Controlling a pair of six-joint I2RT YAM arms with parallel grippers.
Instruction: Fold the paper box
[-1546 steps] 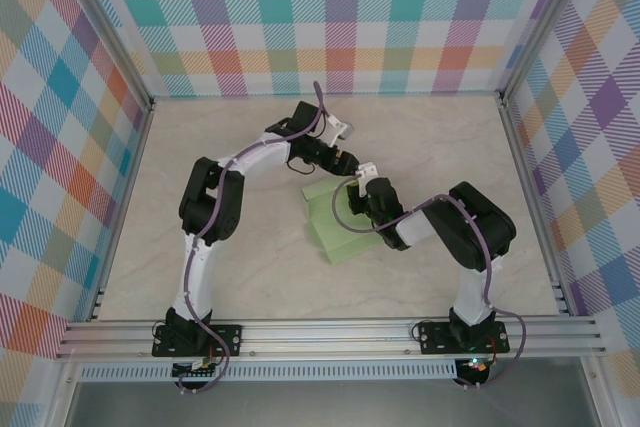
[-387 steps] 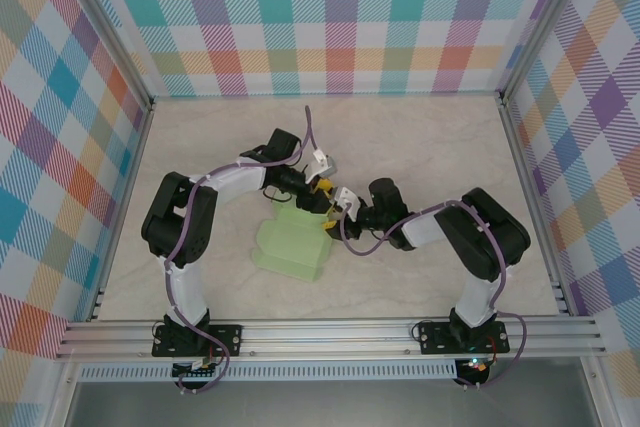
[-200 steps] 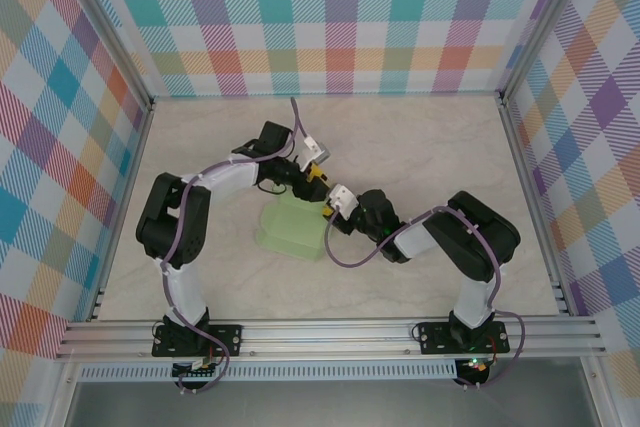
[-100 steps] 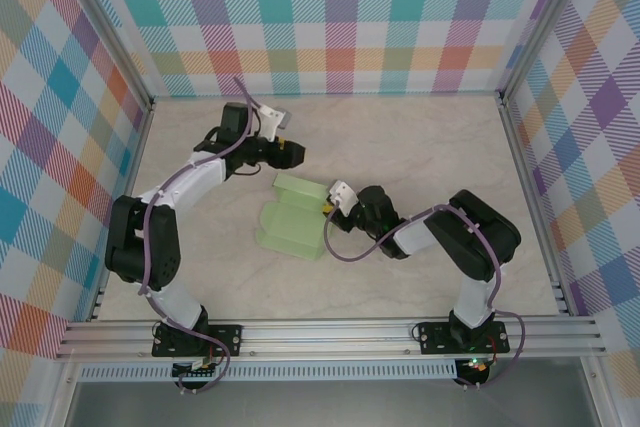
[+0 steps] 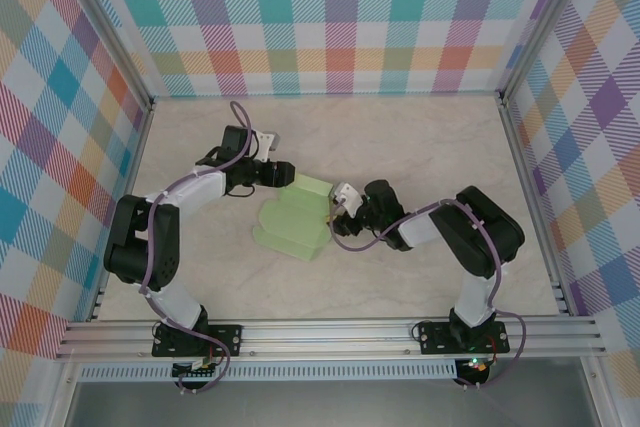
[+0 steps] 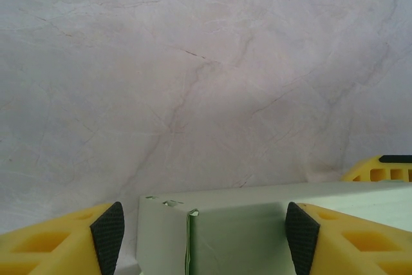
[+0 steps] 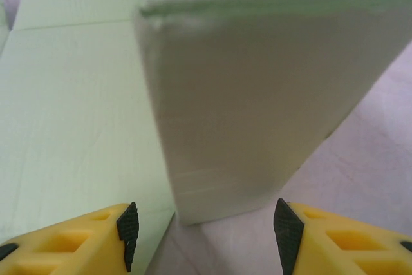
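Note:
The paper box (image 5: 290,217), pale green card, lies partly folded in the middle of the table, with a raised part at its far end. My left gripper (image 5: 284,175) sits at that far left end. It is open and straddles a folded corner of the box (image 6: 244,233), with a gap at the left pad (image 6: 108,236). My right gripper (image 5: 339,201) is at the box's right edge. It is open too, and an upright flap (image 7: 257,94) stands between its fingertips (image 7: 127,231) without touching them. A flat panel (image 7: 71,107) lies to the left.
The marbled table top (image 5: 420,137) is fenced by aluminium rails (image 5: 330,332) at the near edge and plaid walls on three sides. A yellow finger of the right gripper (image 6: 380,169) shows at the right edge of the left wrist view.
The left gripper swung off to the back left and has come back to the box's far end. The right gripper's jaws have widened off the flap. The box shifted slightly.

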